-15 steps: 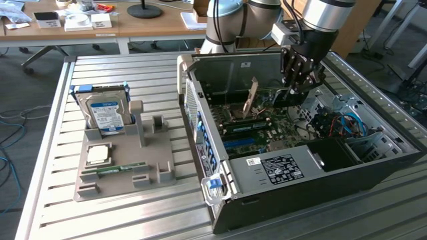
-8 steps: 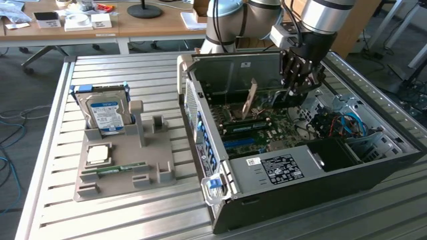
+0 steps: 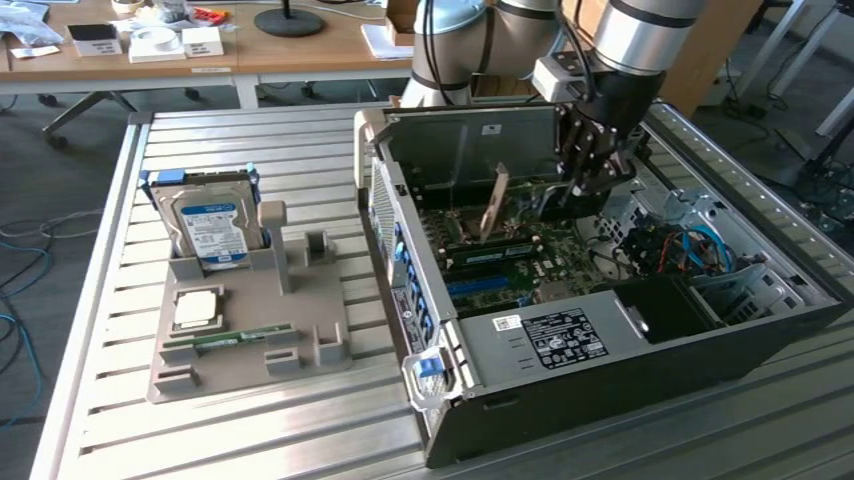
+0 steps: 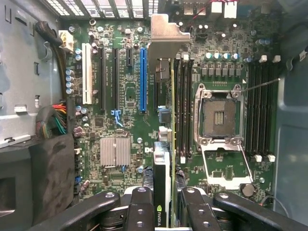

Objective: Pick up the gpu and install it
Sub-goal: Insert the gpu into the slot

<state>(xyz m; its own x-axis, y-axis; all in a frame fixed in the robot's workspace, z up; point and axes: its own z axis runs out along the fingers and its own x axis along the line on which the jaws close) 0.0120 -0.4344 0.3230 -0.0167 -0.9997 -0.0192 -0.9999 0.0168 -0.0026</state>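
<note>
Black-fingered claw on the silver-grey UR arm hangs inside the open black PC tower case, which lies on its side on the slatted metal worktop. The claw is closed on the gpu, a flat green circuit-board card w/ a black housing on one face and a silver metal end bracket. In the wrist view one finger sits on each side of the card, pinching it edge-on.

The card stands upright over the green motherboard, w/ its bracket end toward the case's slotted rear wall. Its lower edge runs btwn the long blue expansion slot and a group of long black slots. Can't tell whether that edge touches the board or sits in a slot.

Beyond the black slots is the square metal-framed CPU socket, its retaining frame swung open. On the blue slot's other side is a small ribbed silver heatsink.

On the exterior view's left, well apart from the case, is a grey moulded holder tray. It holds:
- a silver hard drive w/ blue-white label, standing upright
- a square silver processor chip, lying flat
- a slim green RAM stick, near the chip

A wooden desk w/ small items stands behind the worktop.
</note>
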